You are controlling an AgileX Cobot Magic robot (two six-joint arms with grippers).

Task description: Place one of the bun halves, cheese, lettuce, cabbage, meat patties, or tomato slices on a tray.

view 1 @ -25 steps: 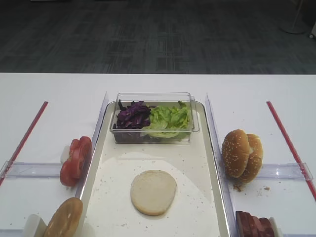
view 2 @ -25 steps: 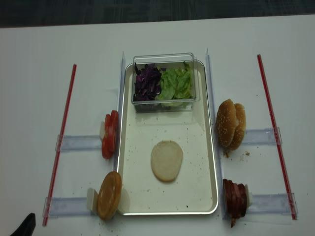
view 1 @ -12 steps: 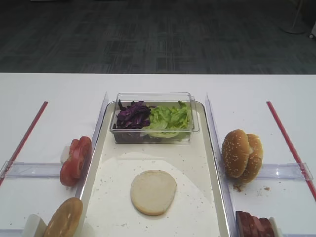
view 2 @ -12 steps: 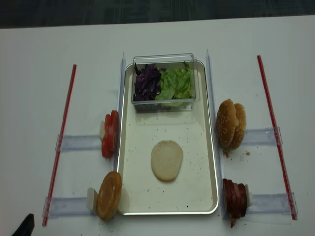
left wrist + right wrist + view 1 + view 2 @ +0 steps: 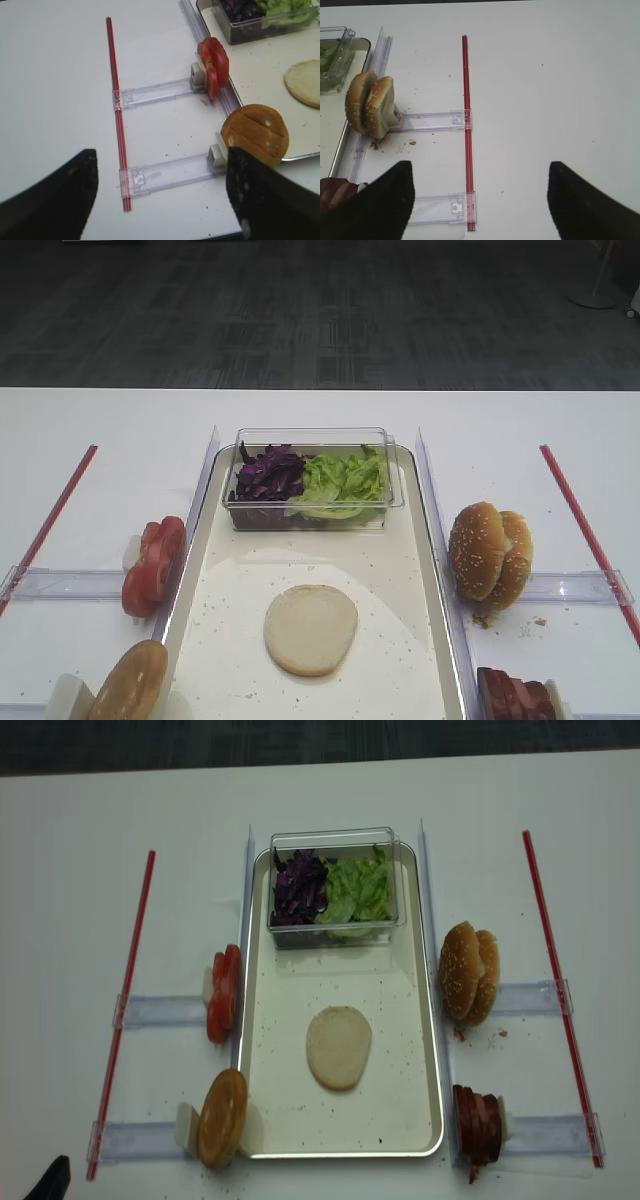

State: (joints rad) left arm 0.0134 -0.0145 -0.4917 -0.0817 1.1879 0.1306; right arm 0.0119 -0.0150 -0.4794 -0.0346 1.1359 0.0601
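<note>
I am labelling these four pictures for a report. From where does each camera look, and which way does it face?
Exterior high: front, angled down over tray toward the floor; no robot visible.
Realsense: overhead, straight down; a dark tip at the bottom-left corner.
Right wrist: faces sesame buns; open right tool.
Left wrist: faces tomato slices; open left tool.
Both exterior views share the bun half lying on the tray.

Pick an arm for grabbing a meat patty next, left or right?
Right, probably. The meat patties stand outside the tray's right rim, and the right wrist view shows them just beside the open right gripper. The left gripper, also open, sits over the tomato slices side.
</note>
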